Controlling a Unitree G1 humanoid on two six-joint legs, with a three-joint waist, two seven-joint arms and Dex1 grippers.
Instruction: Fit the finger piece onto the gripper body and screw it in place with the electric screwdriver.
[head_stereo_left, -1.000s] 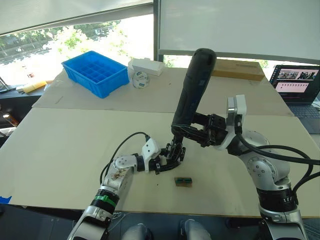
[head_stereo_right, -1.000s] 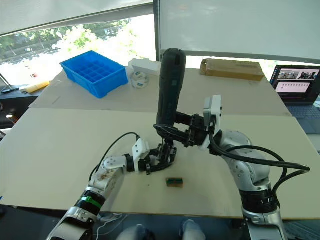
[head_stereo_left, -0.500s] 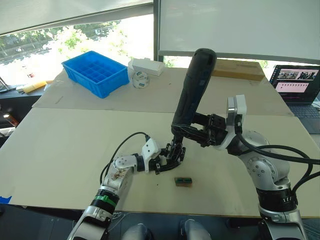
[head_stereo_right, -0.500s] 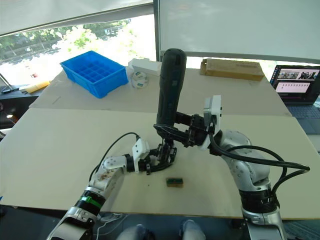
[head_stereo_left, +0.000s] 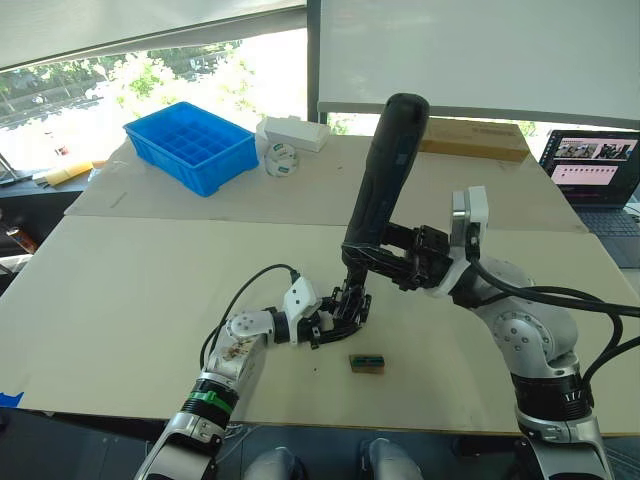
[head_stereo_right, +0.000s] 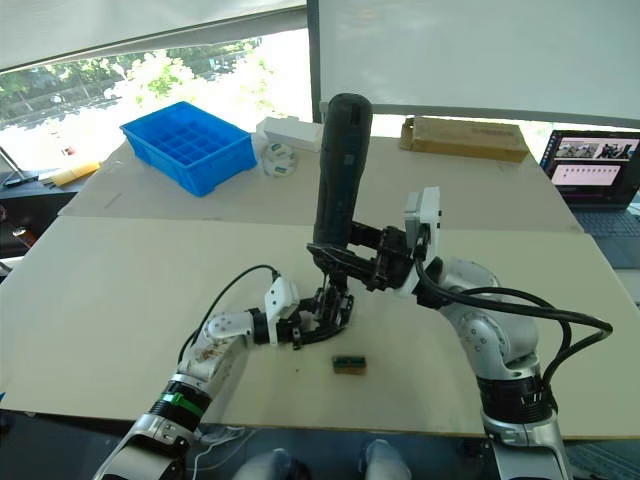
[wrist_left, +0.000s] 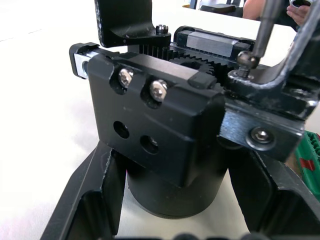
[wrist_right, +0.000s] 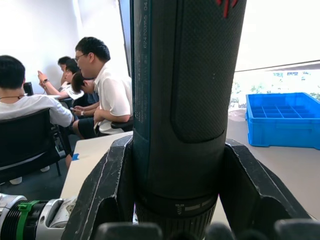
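The gripper body (head_stereo_left: 342, 308) stands on the table, a black block on a round base (wrist_left: 160, 135) with silver screws. My left gripper (head_stereo_left: 322, 328) is shut on that base, its fingers (wrist_left: 85, 200) pressed against both sides. The finger piece (wrist_left: 272, 92) sits on the body's top rail. The electric screwdriver (head_stereo_left: 385, 170) stands nearly upright above it, leaning slightly away. Its thin metal bit (wrist_left: 262, 30) rests on a screw in the finger piece. My right gripper (head_stereo_left: 375, 258) is shut on the electric screwdriver's lower barrel (wrist_right: 185, 100).
A small green-and-brown block (head_stereo_left: 366, 363) lies just in front of the gripper body. At the back stand a blue bin (head_stereo_left: 190, 145), a white box (head_stereo_left: 292, 132), a tape roll (head_stereo_left: 280, 160) and a cardboard box (head_stereo_left: 475, 140). A laptop (head_stereo_left: 595, 165) is far right. Seated people (wrist_right: 100, 95) are beyond the table.
The right arm and the screwdriver have shifted very slightly to the left. The left gripper and the gripper body have not moved.
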